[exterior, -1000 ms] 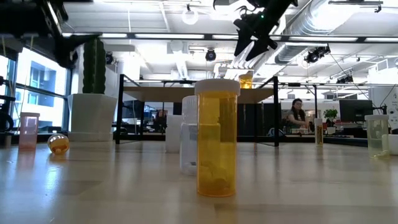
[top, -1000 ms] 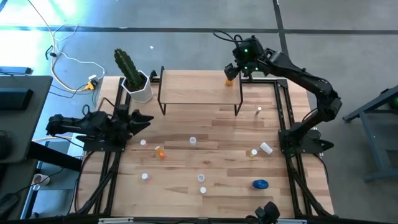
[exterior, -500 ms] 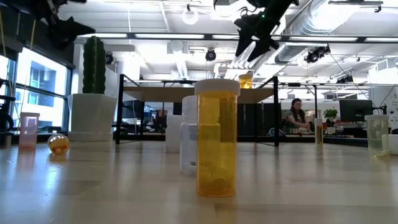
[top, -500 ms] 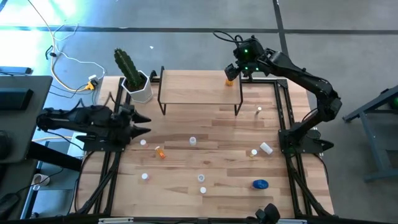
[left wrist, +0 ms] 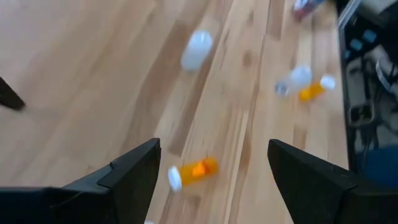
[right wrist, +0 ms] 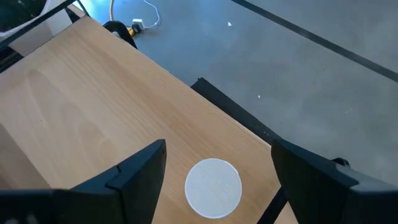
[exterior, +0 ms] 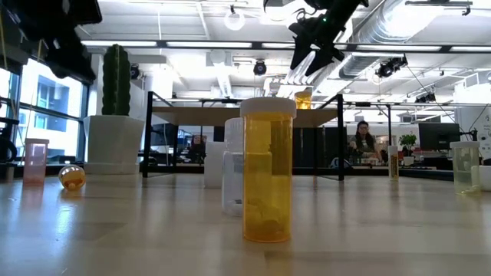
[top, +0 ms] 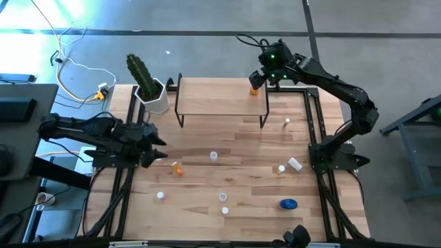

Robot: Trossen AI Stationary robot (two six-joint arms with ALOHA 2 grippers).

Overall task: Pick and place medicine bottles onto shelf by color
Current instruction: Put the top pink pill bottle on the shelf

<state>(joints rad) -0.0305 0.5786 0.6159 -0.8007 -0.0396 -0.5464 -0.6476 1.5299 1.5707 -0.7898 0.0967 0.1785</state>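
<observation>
The left tool (top: 157, 146), fingers spread wide and empty, hangs over the worktop (top: 241, 172) with a lying orange bottle (top: 178, 169) just ahead and below, its long axis slanting across the gap between the fingers, cap toward one finger. The left arm is much the nearer. The right tool (top: 260, 76), also spread, hovers above an orange bottle (top: 254, 87) standing on the shelf (top: 213, 100), at its right end. Since half a second ago the left tool has swung from pointing at the shelf legs toward the lying bottle; the right has not moved.
</observation>
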